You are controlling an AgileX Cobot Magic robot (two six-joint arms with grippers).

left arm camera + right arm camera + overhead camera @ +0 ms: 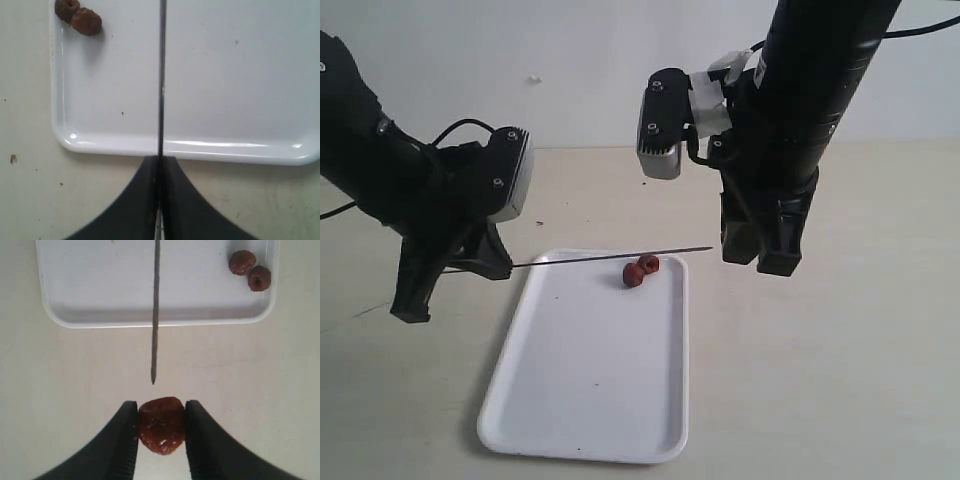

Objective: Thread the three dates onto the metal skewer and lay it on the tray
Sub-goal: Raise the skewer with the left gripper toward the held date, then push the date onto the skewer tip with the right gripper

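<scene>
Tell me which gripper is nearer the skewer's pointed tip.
Right. The right gripper, holding a date, faces the tip of the metal skewer just beyond the tray; the left gripper clamps its opposite end.

The left arm [370, 160] is leaning in from the left edge of the exterior view and sloping down toward the middle. The left gripper [492, 262] is pointing sideways toward the other arm. Its jaws are pressing together on one end of the skewer [610, 257] and holding it level. The right arm [810, 80] is standing steeply at the top right. The right gripper [760, 255] is pointing downward, just beside the skewer's free tip. Its jaws are standing partly apart, and its fingers [125, 440] are clamping a date [161, 426] between them. The two grippers are not touching.
</scene>
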